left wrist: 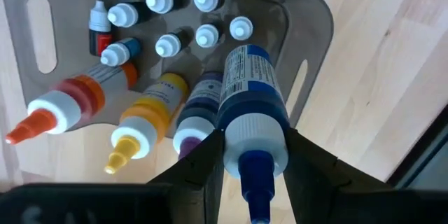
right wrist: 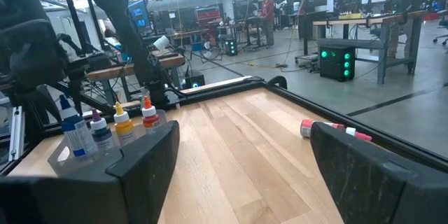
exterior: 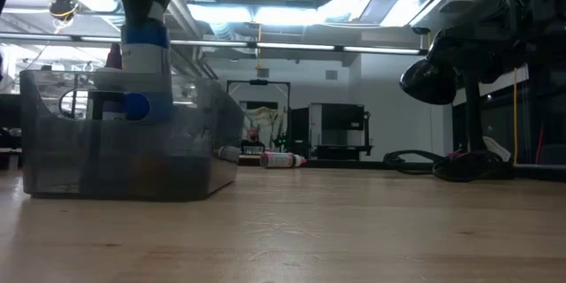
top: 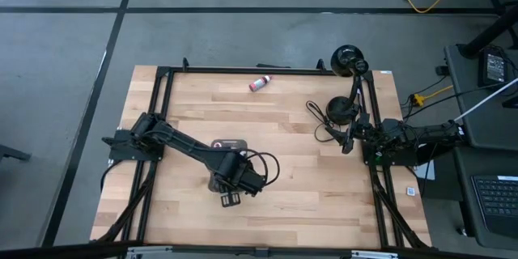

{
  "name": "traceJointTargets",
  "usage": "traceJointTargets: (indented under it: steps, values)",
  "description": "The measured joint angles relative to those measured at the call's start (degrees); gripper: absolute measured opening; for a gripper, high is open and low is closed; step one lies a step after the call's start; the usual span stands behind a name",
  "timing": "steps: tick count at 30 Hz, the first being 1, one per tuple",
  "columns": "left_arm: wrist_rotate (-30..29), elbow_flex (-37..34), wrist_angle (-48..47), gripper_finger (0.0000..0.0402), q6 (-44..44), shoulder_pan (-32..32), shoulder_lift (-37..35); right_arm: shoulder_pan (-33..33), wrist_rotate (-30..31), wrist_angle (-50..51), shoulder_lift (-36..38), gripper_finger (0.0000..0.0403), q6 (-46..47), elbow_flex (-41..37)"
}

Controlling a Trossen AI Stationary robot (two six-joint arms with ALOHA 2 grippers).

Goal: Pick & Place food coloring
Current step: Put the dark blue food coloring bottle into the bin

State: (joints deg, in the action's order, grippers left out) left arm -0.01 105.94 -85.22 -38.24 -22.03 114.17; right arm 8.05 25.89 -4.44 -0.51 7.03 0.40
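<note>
Pale wood planks make up the desk [top: 324, 186], with the grey tray [left wrist: 308, 35] standing toward its left-middle part, under the left arm. Inside the tray the food coloring bottles [left wrist: 157, 21] stand upright: small white-capped ones at the back, then a red-orange one [left wrist: 66, 108], a yellow one [left wrist: 143, 122] and a purple one [left wrist: 196, 122] in a front row.

At the open end of that row is the blue bottle [left wrist: 252, 112], nozzle up, its long axis vertical. The left gripper [left wrist: 253, 157] has its jaws clamped on the white collar of this bottle from both sides, right over the tray; whether the bottle's base rests on the tray floor cannot be told. I judge the coming move turns on this vertical line-up, bottle straight above its slot beside the purple one.

One more bottle, a pink-red one [top: 259, 83], lies on its side near the desk's far edge, well apart from the tray. The right gripper [right wrist: 241, 175] waits at the right edge, jaws wide apart and empty, looking across at that lying bottle, and seems nearer to it.
</note>
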Motion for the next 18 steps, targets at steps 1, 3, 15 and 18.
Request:
traceJointTargets:
  steps: [1, 3, 15, 18]
  values:
    - [0.0, -0.2, 0.2, 0.0115, 0.0, -0.1, 0.0, 0.0, 0.0, 0.0, 0.0, 0.0323, 0.0, 0.0]
    - [0.0, -1.3, 1.2, 0.0115, 0.0, -0.1, -0.1, 0.0, 0.0, 0.0, 0.0, 0.0323, 0.0, 0.0]
    - [-0.5, -5.8, 3.9, 0.0115, -0.1, -1.5, -0.5, 0.0, 0.0, 0.0, 0.0, 0.0323, 0.0, 0.0]
    - [-0.5, -7.8, 5.4, 0.0115, -0.7, -1.6, -1.4, 0.0, 0.0, 0.0, 0.0, 0.0323, 0.0, 0.0]
